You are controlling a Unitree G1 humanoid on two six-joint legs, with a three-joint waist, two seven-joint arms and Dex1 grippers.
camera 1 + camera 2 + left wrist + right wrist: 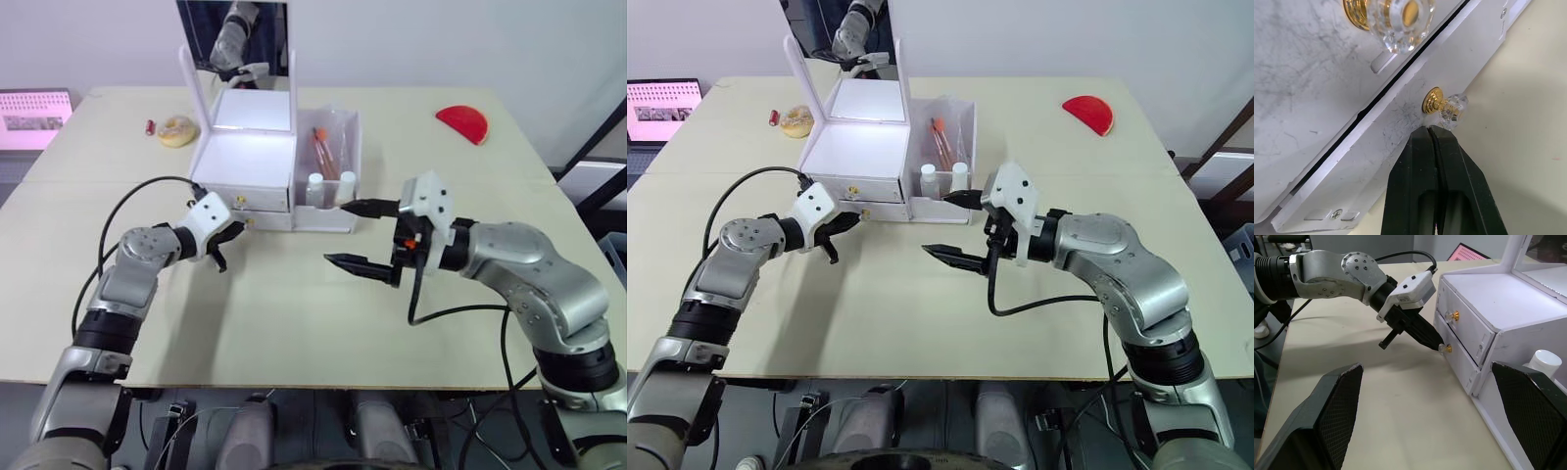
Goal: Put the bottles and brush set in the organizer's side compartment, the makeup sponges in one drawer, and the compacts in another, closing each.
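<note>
While pressed shut at lower drawer's clear gold-based knob [1445, 108], left gripper [1432, 130] touched it; right gripper [361, 235] gaped wide, empty.

Head pair: high, downward | wrists: close, both facing organizer [1484, 340] drawers

I see bare worktop [294, 323] in front of the organizer [250, 166], wide enough for either arm to pass. My left gripper [1439, 346], fingers pressed together, sits against the lower drawer's knob [1449, 108], blocking that front. My right gripper [355, 235] hangs spread beside the side compartment [338, 137].
</note>
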